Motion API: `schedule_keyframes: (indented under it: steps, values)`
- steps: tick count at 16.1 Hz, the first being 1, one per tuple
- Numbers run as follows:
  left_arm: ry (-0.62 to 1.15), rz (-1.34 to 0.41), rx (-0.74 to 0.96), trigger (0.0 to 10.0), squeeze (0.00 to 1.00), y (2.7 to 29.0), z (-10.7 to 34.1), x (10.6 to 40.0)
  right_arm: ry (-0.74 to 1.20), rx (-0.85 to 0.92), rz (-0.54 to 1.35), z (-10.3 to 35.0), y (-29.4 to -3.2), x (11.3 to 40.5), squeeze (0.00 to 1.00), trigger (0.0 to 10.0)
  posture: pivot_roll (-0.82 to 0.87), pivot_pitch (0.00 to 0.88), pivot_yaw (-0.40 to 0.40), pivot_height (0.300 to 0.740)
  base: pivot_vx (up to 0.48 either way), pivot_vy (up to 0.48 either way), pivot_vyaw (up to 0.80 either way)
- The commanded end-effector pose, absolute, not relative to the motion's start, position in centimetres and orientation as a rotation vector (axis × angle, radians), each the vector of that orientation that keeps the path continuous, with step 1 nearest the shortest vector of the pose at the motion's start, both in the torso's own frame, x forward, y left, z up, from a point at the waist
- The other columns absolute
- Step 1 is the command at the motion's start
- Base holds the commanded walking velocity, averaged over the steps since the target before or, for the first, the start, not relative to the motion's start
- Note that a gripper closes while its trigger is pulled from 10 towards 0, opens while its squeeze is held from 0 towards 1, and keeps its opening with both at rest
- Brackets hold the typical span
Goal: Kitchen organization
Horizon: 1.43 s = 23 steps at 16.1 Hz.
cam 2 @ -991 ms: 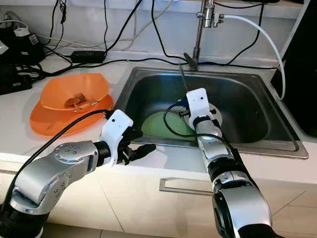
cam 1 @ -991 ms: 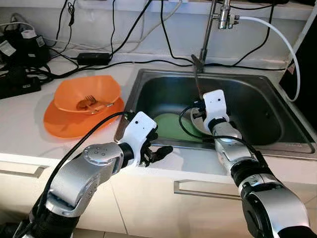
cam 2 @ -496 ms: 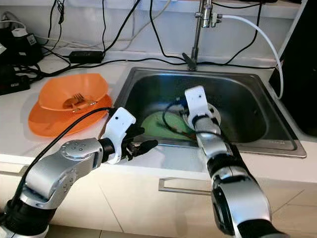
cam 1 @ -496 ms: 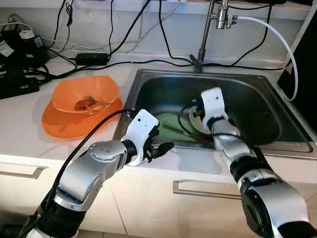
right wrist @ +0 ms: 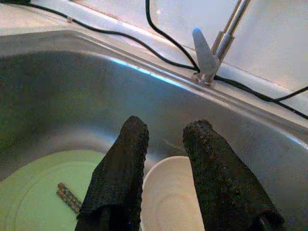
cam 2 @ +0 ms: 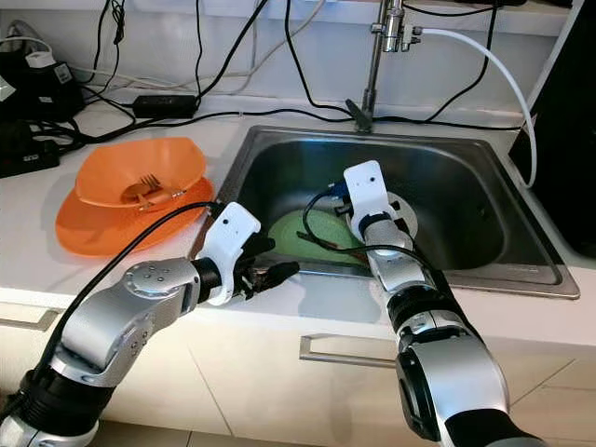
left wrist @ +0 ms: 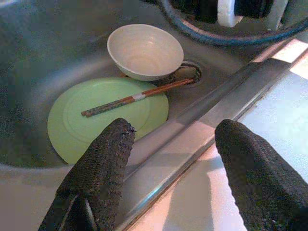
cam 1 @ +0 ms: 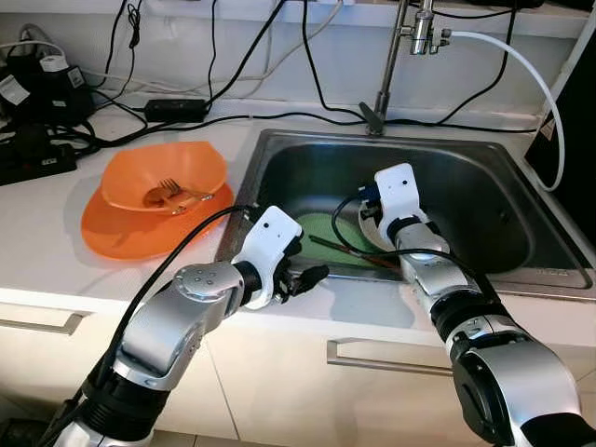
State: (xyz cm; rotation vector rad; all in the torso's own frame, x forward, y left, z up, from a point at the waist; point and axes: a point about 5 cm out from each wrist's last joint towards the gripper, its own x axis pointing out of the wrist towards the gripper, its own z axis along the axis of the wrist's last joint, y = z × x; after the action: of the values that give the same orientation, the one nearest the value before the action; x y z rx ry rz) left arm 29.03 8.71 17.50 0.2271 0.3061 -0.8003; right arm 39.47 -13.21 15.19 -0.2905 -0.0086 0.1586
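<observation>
Steel sink holds a green plate on its bottom, with a pair of chopsticks lying across it and a white bowl just beside, near the drain. The right gripper hangs inside the sink above the bowl, fingers a little apart and empty. The left gripper is over the front rim, fingers wide open, holding nothing. On the counter stands an orange bowl with a fork inside.
</observation>
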Motion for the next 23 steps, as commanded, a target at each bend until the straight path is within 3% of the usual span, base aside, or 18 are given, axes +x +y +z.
schedule_keyframes:
  steps: [1,9,11,15,18,23]
  values:
    - [0.282,-0.808,0.241,10.0,0.0,8.5,17.9,29.2,-0.04,-0.287,0.163,16.0,-13.0,39.7,0.0,10.0,0.13,0.0,-0.019,0.74,0.0,0.0,0.0]
    - [0.175,-0.605,0.215,10.0,0.0,10.2,18.7,31.2,-0.157,-0.247,0.006,17.1,-17.8,38.9,0.0,10.0,0.1,0.0,-0.016,0.74,0.0,0.0,0.0]
    - [0.059,-0.508,0.223,10.0,0.0,10.8,19.8,31.9,-0.153,-0.248,-0.01,16.0,-18.5,38.1,0.0,10.0,0.1,0.0,-0.017,0.74,0.0,0.0,0.0]
    - [-0.092,-0.393,0.263,10.0,0.0,11.9,21.9,32.3,-0.183,-0.207,0.002,15.3,-17.6,37.1,0.0,10.0,0.1,0.0,-0.013,0.74,0.0,0.0,0.0]
    - [-0.248,-0.274,0.417,10.0,0.0,12.8,24.6,32.5,-0.168,-0.179,0.04,14.5,-16.1,36.7,0.0,10.0,0.11,0.0,-0.015,0.74,0.0,0.0,0.0]
    - [-0.253,-0.37,0.706,10.0,0.0,14.1,26.4,29.9,-0.161,-0.174,0.047,14.9,-15.8,36.8,0.0,10.0,0.14,0.0,-0.025,0.74,0.0,0.0,0.0]
